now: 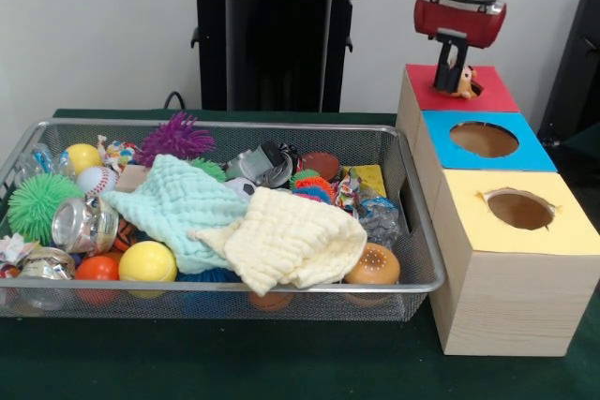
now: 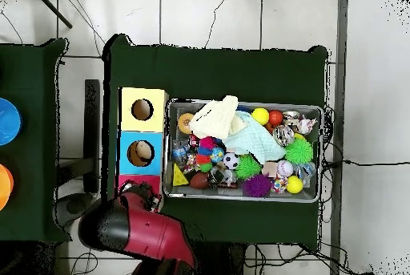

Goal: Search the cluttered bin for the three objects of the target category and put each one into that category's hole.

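Note:
The silver wire-mesh bin (image 1: 234,286) sits on the green table, full of toys and cloths; it also shows in the overhead view (image 2: 244,103). To its right stands the pale wooden box with the red top (image 1: 495,93). My gripper (image 1: 453,67) hangs right over that top and is shut on a small tan and orange toy (image 1: 464,82). The toy sits at the red top's hole and hides most of it. In the overhead view the red arm covers most of the red top (image 2: 128,184), and my gripper (image 2: 145,195) is over it.
A blue-topped box with its hole (image 1: 484,140) and a yellow-topped box with its hole (image 1: 519,210) stand in a row in front of the red one. In the bin lie a mint cloth (image 1: 173,203), a pale yellow cloth (image 1: 286,241), spiky balls and smooth balls.

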Controlling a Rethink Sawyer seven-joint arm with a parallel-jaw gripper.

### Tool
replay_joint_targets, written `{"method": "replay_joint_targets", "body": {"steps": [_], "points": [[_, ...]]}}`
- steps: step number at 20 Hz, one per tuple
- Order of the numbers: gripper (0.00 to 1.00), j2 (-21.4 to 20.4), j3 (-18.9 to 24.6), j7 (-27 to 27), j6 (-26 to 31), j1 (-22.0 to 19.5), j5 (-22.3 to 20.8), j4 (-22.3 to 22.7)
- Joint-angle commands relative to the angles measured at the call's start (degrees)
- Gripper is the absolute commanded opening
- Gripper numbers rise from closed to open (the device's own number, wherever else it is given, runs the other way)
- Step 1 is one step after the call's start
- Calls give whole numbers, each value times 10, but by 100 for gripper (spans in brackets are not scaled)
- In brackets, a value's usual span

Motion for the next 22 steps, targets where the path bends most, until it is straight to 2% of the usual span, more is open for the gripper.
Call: {"method": "replay_joint_targets", "body": {"steps": [1, 4, 16, 22], "points": [[0, -2, 39, 100, 5, -41, 2, 28], [0, -13, 36, 88, 20, -52, -5, 29], [0, -79, -18, 93, 123, -22, -25, 22], [0, -73, -23, 103, 104, -4, -22, 31]]}}
